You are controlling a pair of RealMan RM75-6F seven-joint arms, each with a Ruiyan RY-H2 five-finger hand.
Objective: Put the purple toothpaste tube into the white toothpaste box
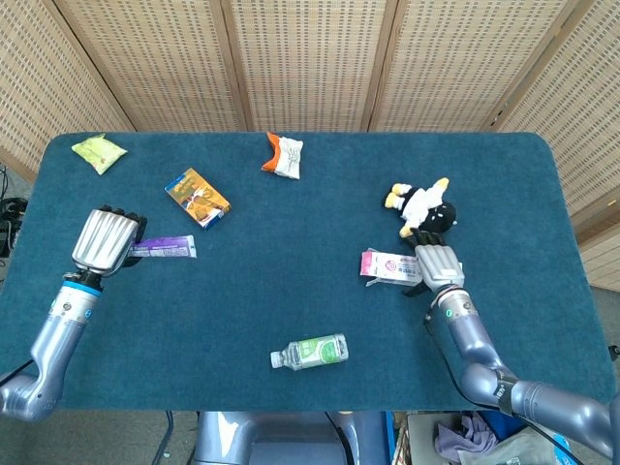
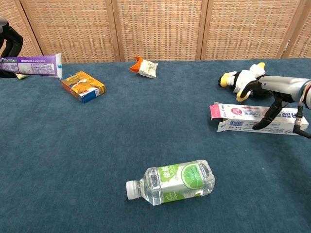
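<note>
Table: blue cloth table [image 1: 291, 281]
Left robot hand [image 1: 105, 239]: grips purple toothpaste tube [image 1: 165, 249] – held above table, far left
Right robot hand [image 1: 438, 263]: fingers curled down over white toothpaste box [image 2: 243, 118] – box on table, flap open

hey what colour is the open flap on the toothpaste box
Pink, on the box's left end flap; clearest in the chest view.
</note>
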